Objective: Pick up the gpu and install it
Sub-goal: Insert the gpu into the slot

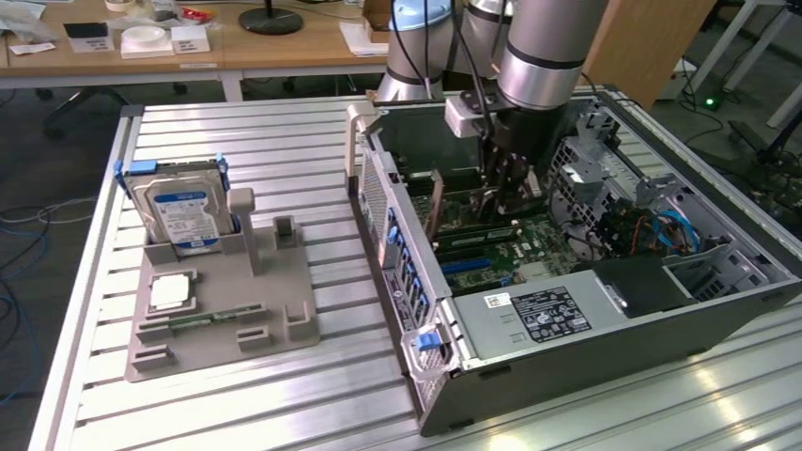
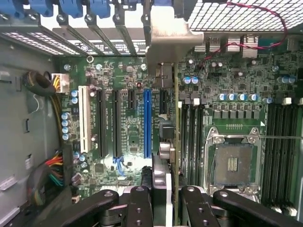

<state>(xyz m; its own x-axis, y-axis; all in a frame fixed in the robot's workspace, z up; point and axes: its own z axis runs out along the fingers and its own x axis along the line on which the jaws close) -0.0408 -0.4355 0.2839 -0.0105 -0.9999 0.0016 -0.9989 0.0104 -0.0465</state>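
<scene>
- Pinching the gpu (image 2: 175, 142), a thin flat dark circuit card with a silver metal end bracket (image 2: 168, 45), your end effector (image 2: 171, 191) is closed down to a narrow gap. Its fingers (image 2: 159, 172) clamp the card from both sides.
- The card stands on edge inside the open dark metal computer case (image 1: 602, 362), above the green motherboard (image 2: 132, 142). Its bracket points toward the row of rear slot covers. I cannot tell whether its lower edge touches a slot.
- As I judge it, the step in hand is lining the card up for seating.
  - Check that the card runs parallel to the long blue expansion slot (image 2: 147, 123).
  - Check that it is upright (a tilt would likely jam one corner).
  - Check that the bracket meets its rear opening squarely.
- Watch the thin red wire (image 2: 279, 21) looping near the bracket, because it could snag.
- The case also holds a bare silver processor socket (image 2: 232, 165), a bank of black memory slots (image 2: 191, 132) and a grey metal box with a black-and-white label (image 1: 551, 315).
- A grey moulded holder (image 1: 288, 282) sits on the ribbed aluminium table (image 1: 251, 141), well apart from the case.
  - A silver hard drive with a blue-white label (image 1: 186, 211) stands upright in it.
  - A small thin green memory stick (image 1: 213, 318) stands on its long edge in it.
</scene>
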